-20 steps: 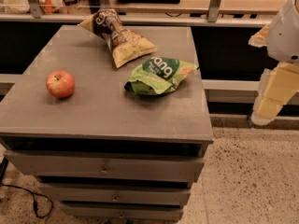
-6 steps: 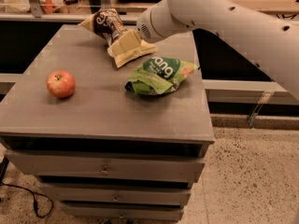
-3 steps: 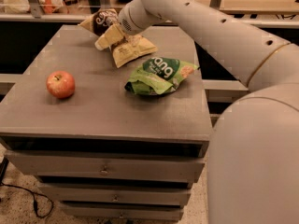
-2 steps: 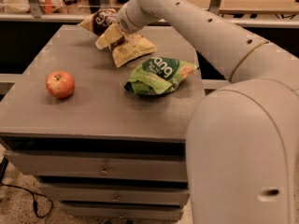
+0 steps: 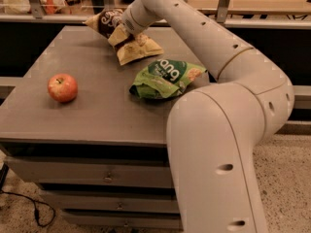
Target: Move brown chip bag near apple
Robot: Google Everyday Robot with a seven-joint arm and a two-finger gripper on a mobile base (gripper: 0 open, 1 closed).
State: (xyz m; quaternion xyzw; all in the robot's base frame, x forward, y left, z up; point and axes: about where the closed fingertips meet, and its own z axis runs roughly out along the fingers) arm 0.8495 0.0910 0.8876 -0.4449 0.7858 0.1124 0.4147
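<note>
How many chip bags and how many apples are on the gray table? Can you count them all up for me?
Chip bags: 2, the brown chip bag and the green chip bag
Apples: 1, the red apple
Total: 3 things on the table
The robot's gripper is at the brown chip bag, near the back of the table.

The gripper (image 5: 120, 33) was held against the middle of the brown chip bag (image 5: 140, 50). The white arm (image 5: 210, 39) was stretched in from the bag's right, bent at an elbow, with its thick lower link standing nearest the camera.
</note>
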